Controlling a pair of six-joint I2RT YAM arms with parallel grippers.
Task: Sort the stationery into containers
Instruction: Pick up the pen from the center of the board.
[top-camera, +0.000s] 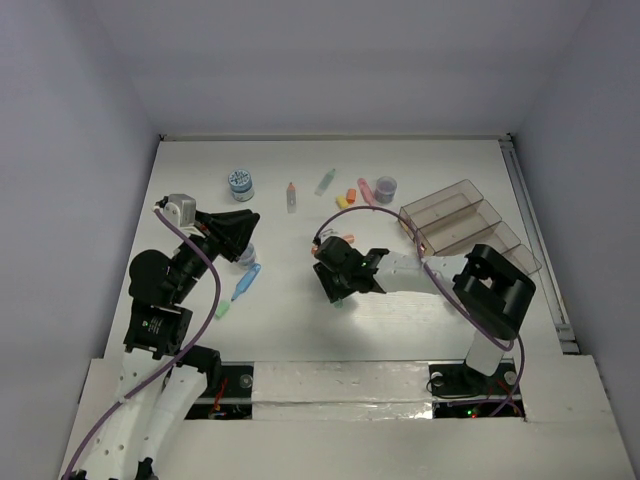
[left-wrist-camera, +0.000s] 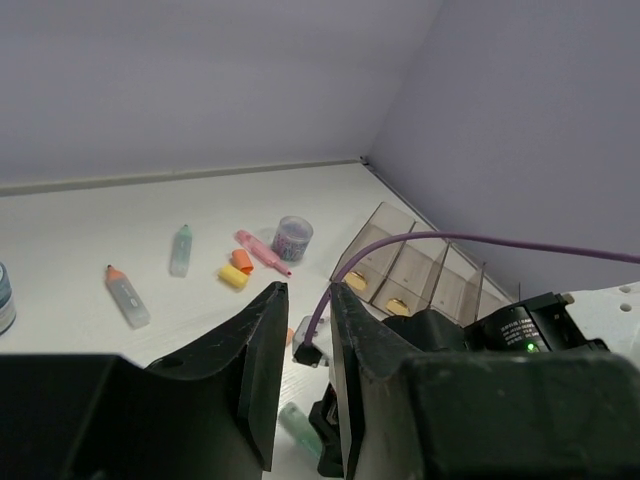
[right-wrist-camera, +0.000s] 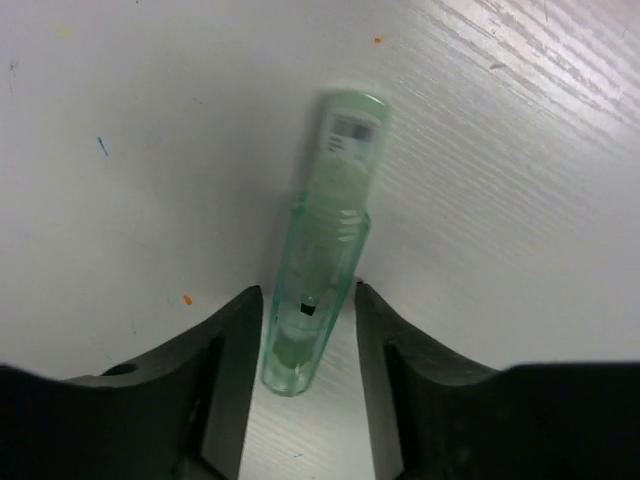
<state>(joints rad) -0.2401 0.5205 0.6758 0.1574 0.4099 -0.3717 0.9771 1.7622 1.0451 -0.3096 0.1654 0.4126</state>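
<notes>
Two fingers (right-wrist-camera: 225, 370) of the right gripper (right-wrist-camera: 310, 300) are pinched on a green pen (right-wrist-camera: 325, 250), one on each side of its clear barrel. That's around mid-table, well left of the smoky organiser tray (top-camera: 440, 205). The left gripper (left-wrist-camera: 308, 300) has only a narrow gap and nothing in it, hanging over the left side with a blue pen (top-camera: 245, 283) near it. Farther back there's a loose row: blue-white tub (top-camera: 240, 182), pink pen (top-camera: 367, 190), purple tub (top-camera: 386, 185).
</notes>
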